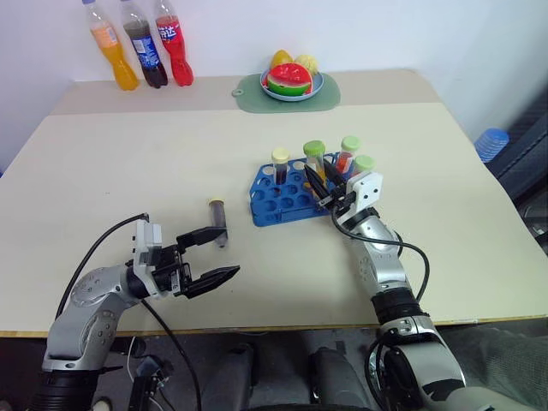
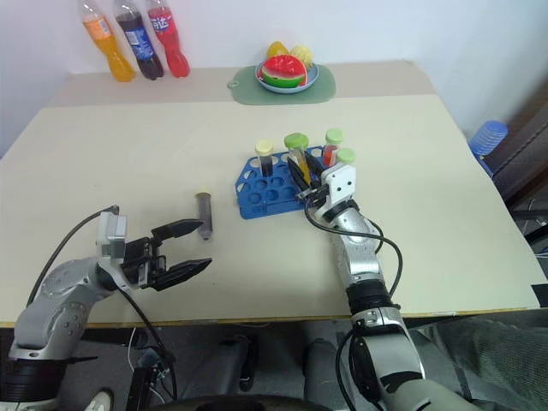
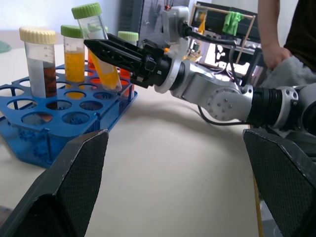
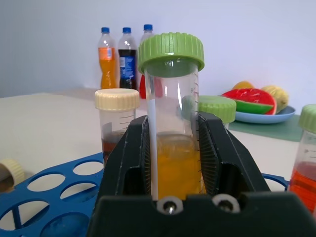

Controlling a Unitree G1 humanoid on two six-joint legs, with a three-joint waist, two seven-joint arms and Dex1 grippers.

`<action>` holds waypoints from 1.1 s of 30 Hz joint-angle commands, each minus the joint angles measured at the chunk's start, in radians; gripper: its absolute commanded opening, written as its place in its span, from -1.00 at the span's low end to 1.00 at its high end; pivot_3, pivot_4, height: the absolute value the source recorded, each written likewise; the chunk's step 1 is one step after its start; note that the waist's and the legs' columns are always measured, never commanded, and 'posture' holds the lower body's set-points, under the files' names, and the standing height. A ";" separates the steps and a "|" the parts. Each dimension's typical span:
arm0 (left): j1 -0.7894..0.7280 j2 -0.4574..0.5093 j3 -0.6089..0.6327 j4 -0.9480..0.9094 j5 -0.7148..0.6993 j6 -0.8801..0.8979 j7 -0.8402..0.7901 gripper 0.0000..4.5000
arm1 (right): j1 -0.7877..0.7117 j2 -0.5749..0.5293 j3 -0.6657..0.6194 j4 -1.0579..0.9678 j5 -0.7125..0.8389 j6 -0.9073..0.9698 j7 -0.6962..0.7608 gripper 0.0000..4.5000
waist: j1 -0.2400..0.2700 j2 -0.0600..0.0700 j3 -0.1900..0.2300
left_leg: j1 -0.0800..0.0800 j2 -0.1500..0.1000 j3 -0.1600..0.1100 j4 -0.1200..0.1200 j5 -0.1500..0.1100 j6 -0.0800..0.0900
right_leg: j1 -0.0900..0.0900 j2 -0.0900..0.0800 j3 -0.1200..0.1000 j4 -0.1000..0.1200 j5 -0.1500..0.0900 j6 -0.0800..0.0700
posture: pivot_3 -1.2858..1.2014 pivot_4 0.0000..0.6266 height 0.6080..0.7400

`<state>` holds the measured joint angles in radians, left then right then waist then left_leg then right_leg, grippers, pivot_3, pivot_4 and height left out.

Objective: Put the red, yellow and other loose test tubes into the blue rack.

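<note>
Rack [image 1: 282, 199] mid-table, tubes [image 1: 280, 164] standing in it (far rows); loose tube [image 1: 217, 218] lying left of rack.

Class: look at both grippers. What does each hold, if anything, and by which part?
The right gripper clamps the green-capped yellow tube by its mid-body, below the cap. The left gripper is open, holding nothing.
</note>
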<state>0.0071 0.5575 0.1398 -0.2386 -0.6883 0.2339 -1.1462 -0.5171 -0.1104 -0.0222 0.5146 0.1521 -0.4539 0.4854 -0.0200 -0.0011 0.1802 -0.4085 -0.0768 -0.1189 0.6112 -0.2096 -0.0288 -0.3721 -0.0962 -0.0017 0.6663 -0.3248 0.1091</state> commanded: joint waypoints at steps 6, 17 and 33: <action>0.008 -0.020 0.052 -0.023 -0.060 0.063 0.088 1.00 | 0.081 -0.041 0.001 -0.031 -0.065 -0.085 -0.034 0.69 | 0.001 0.000 0.000 | 0.000 0.000 0.001 -0.001 0.000 0.000 | -0.001 0.000 0.001 0.000 0.000 0.000 | 0.03 -0.52 1.00; -0.038 0.032 0.219 -0.239 -0.238 0.569 0.789 1.00 | 0.424 -0.408 0.002 -0.622 0.077 0.335 0.231 0.96 | 0.008 0.000 0.000 | -0.001 0.000 0.001 0.000 -0.001 0.001 | 0.000 -0.001 0.002 0.000 0.000 0.000 | 0.03 -0.52 1.00; -0.685 0.288 -0.092 0.415 -1.284 1.046 1.917 1.00 | 0.473 -0.703 -0.126 -0.801 0.287 0.591 0.504 0.96 | 0.013 -0.005 0.002 | -0.001 -0.001 0.002 0.002 -0.001 0.002 | 0.000 -0.002 0.003 0.000 -0.001 0.002 | 0.03 -0.52 1.00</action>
<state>-0.6340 0.8569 0.0686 0.1447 -1.9336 1.2808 0.7072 -0.0299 -0.7942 -0.1261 -0.2548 0.4069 0.1324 0.9555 -0.0073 -0.0064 0.1823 -0.4099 -0.0779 -0.1171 0.6133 -0.2108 -0.0269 -0.3723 -0.0978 0.0012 0.6661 -0.3256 0.1112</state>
